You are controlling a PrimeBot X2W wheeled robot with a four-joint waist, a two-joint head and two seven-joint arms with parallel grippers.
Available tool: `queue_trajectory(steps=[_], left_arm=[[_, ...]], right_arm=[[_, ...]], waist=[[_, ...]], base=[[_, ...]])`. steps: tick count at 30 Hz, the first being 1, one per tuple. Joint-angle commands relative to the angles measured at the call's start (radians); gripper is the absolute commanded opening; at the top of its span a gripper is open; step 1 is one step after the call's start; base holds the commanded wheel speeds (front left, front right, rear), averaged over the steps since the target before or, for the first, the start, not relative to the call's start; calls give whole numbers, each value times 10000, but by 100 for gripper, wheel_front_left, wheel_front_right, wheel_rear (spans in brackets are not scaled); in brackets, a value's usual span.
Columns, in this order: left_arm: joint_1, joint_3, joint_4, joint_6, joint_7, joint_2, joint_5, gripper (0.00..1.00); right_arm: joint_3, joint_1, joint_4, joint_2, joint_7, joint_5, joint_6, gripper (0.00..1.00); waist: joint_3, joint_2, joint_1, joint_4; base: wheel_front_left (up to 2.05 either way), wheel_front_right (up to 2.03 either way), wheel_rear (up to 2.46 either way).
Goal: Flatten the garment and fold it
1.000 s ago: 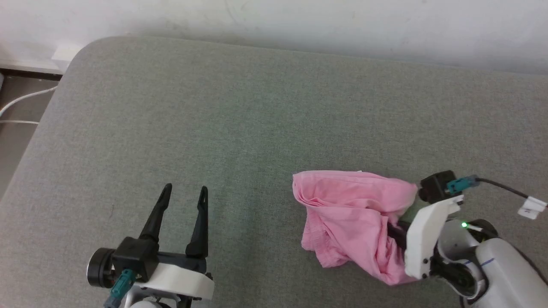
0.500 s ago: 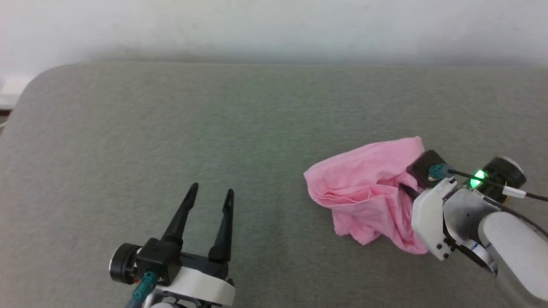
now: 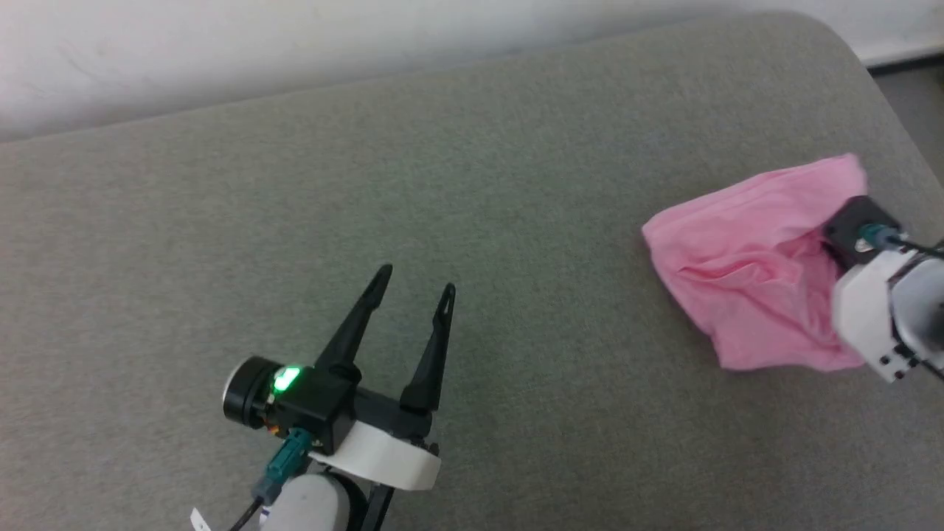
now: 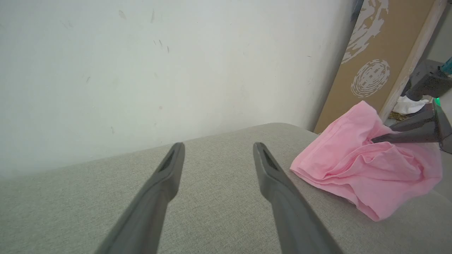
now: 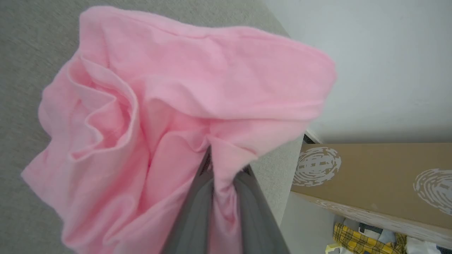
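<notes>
The garment (image 3: pixel 745 258) is a crumpled bunch of light pink fabric near the table's far right corner. My right gripper (image 5: pixel 226 165) is shut on a fold of it, and the pinched cloth runs down between the two grey fingers (image 5: pixel 194 218). In the head view the fingers are buried in the fabric, with the white wrist (image 3: pixel 870 310) at the right edge. From the left wrist view, the garment (image 4: pixel 367 165) hangs bunched above the table with one right finger (image 4: pixel 406 135) poking into it. My left gripper (image 3: pixel 417 280) hovers open over bare table, well left of the garment.
The grey padded table (image 3: pixel 472 184) ends in a rounded corner (image 3: pixel 848 44) just beyond the garment. A white wall (image 4: pixel 141 70) runs behind it. A brown cardboard board (image 5: pixel 370 176) leans beside that corner, with cloth clutter (image 5: pixel 356 240) on the floor below.
The head view has swung, so the whole picture has shifted. My right gripper has closed on the garment and drawn it toward the table's far right corner. The left gripper remains open.
</notes>
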Motion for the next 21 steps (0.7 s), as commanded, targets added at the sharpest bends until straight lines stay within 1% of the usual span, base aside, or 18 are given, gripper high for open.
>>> queue_trajectory(steps=[1, 4, 7, 8, 11, 16, 21], left_arm=[[-324, -44, -38, -92, -47, 73, 121, 100], [-618, -141, -90, -162, -47, 160, 193, 100], [-845, -225, -144, -211, -47, 268, 239, 100], [-845, -225, -144, -211, -47, 268, 239, 100], [-1035, -268, -227, -240, -47, 360, 273, 100], [-1273, -305, -405, -267, -47, 477, 306, 100], [-1414, -308, -550, -280, -47, 544, 323, 100]], right_arm=[[-319, -179, 471, -111, -437, 118, -21, 0], [-895, -132, 1333, -213, -1028, 236, -21, 0], [-1505, -45, 2199, -233, -1596, 166, -21, 0], [-1505, -45, 2199, -233, -1596, 166, -21, 0], [-2186, 34, 3110, -253, -2158, -4, -21, 0], [-3179, -126, 4553, -297, -3116, -810, -21, 0], [-4120, -479, 5449, -46, -3763, -1831, -21, 0]], waist=[[1519, 0, 0, -987], [2009, 0, 0, -863], [2412, 0, 0, -661], [2412, 0, 0, -661], [2801, 0, 0, -415], [3358, 0, 0, -63], [3670, 0, 0, 126]], base=[[0, 0, 0], [0, 0, 0], [0, 0, 0], [0, 0, 0], [0, 0, 0], [0, 0, 0], [0, 0, 0]])
